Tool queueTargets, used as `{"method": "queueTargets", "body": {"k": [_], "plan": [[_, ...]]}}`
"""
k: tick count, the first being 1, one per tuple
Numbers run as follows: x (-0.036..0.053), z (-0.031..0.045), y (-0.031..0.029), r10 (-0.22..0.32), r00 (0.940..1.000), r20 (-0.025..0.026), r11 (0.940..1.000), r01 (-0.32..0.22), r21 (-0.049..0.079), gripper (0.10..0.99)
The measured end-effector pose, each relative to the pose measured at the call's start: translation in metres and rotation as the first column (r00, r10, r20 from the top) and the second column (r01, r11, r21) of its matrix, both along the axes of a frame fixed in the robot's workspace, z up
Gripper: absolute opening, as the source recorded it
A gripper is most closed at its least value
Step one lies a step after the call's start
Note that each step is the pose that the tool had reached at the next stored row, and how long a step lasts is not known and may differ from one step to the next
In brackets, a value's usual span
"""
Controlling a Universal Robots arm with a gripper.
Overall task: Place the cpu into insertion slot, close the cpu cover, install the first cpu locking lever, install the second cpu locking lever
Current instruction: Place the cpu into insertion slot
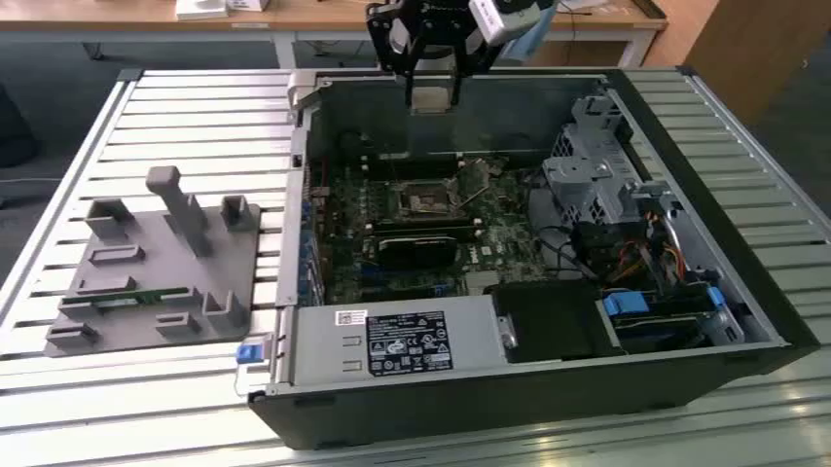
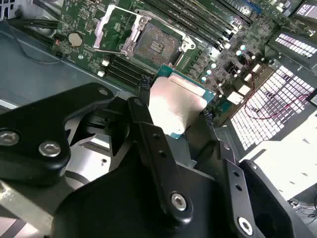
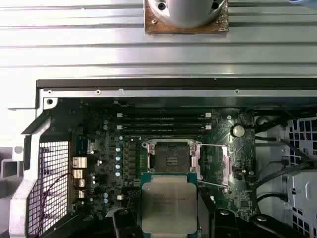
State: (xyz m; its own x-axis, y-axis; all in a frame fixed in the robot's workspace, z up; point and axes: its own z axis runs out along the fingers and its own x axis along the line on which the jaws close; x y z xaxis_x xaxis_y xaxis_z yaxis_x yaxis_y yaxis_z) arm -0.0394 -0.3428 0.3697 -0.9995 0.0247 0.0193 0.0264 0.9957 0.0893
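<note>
The jaws are gripping the chip [image 3: 168,207] by two opposite edges and holding it in the air inside the computer case [image 1: 520,413]; in the exterior view they are hanging at twelve o'clock from the socket [image 1: 426,199]; the cover [image 3: 225,161] is lying open beside the socket. I am fearing one thing: if the chip is going down tilted or turned, it may be bending the socket pins.

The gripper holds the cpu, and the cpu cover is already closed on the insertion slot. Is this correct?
No: in the second wrist view the cpu cover lies open beside the empty insertion slot. The gripper does hold the cpu.
</note>
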Motion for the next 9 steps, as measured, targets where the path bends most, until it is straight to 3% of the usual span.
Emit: {"method": "queueTargets", "body": {"k": [9], "plan": [[0.0000, 0.0000, 0.0000, -0.006, 1.0000, 0.0000, 1.0000, 0.006, -0.001, 0.537]]}}
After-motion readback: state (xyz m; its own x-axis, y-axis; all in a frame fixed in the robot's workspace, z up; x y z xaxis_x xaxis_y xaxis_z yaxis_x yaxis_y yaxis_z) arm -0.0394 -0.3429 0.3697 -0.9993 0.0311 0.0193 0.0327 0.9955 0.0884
